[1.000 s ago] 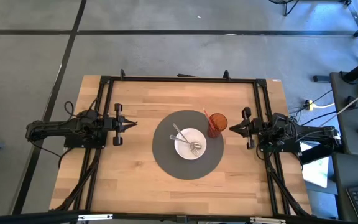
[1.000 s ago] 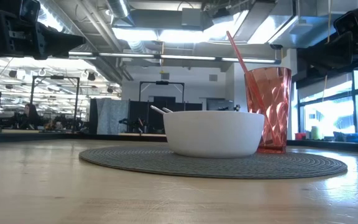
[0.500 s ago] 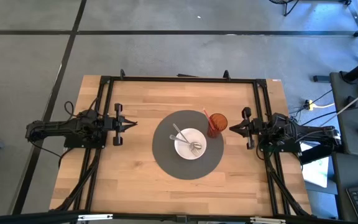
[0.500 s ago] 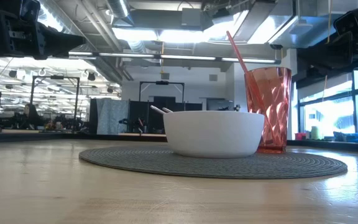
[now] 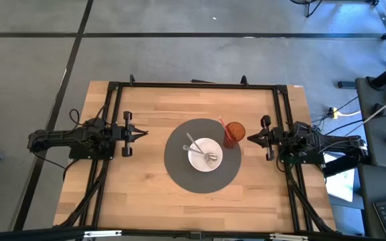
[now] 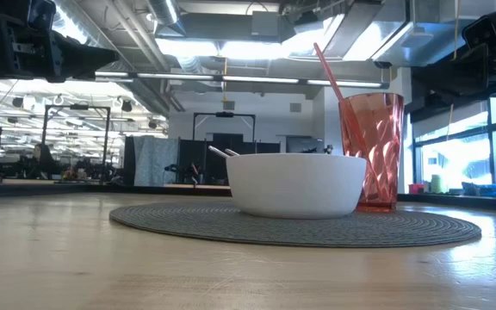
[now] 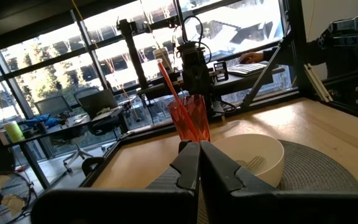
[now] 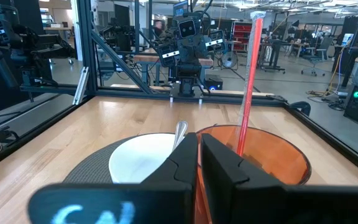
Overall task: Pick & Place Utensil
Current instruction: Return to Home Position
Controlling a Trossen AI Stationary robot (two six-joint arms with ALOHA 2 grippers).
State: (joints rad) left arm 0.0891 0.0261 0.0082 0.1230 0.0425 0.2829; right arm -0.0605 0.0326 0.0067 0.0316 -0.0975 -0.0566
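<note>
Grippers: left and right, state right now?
Left gripper: shut, holding nothing, at the left side of the table.
Right gripper: shut, holding nothing, beside the orange cup.

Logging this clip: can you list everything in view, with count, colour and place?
table: one, light wood, under a dark frame
table mat: one, grey, round, at the table's middle
white bowl: one, on the mat
silver utensils: two by the look of it, lying in the bowl
orange cup: one, clear orange, upright at the mat's right edge, beside the bowl
orange straw: one, leaning in the cup
left pincer: one, dark, shut and empty, at the table's left side, clear of the mat
right pincer: one, dark, shut and empty, at the table's right side, close to the cup but not touching it
</note>
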